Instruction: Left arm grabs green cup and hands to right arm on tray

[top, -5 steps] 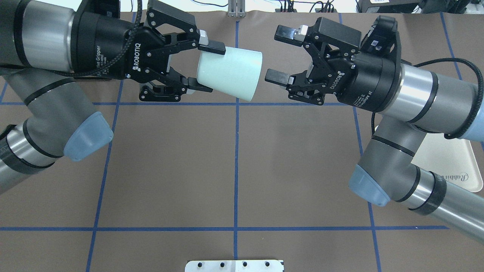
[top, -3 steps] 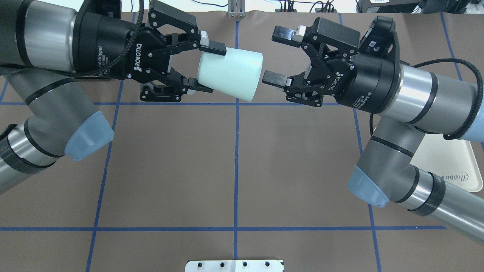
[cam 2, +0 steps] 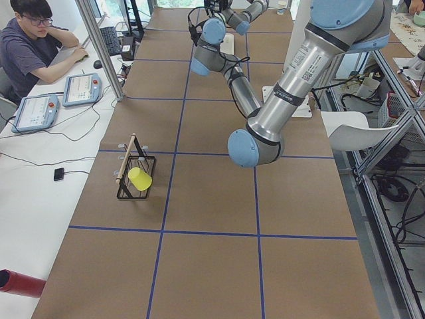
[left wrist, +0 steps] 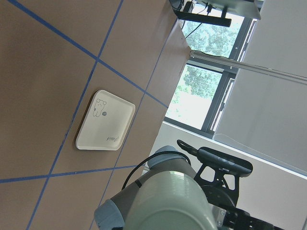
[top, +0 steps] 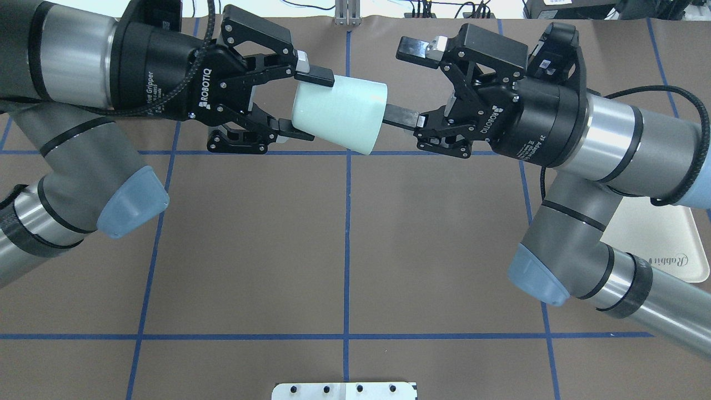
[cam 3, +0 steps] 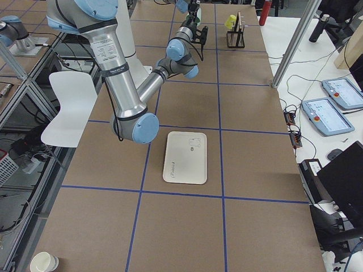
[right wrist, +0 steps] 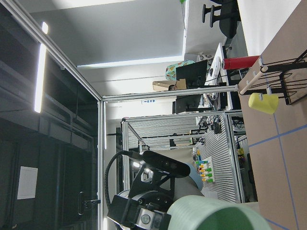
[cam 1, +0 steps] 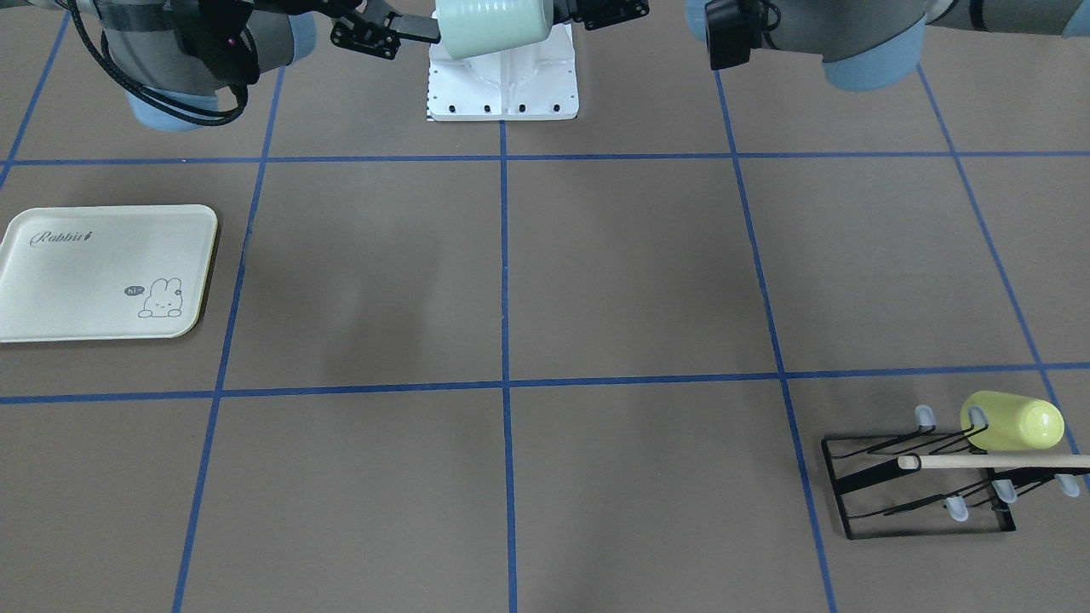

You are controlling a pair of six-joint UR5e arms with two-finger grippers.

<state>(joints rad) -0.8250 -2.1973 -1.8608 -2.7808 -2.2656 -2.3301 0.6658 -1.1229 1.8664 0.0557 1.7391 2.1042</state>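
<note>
left jaws grip the green cup (top: 339,114) by its base, right jaws spread wide at its rim.

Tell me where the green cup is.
Overhead view, upper middle: the green cup lies sideways in the air, clamped by the left gripper, with the open right gripper at its wide end.

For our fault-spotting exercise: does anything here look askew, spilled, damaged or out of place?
Nothing stands out. The green cup lies sideways in mid-air, but the left gripper grips it and the open right gripper is at its far end, as a handover would need. The yellow-green cup hangs on its rack.
</note>
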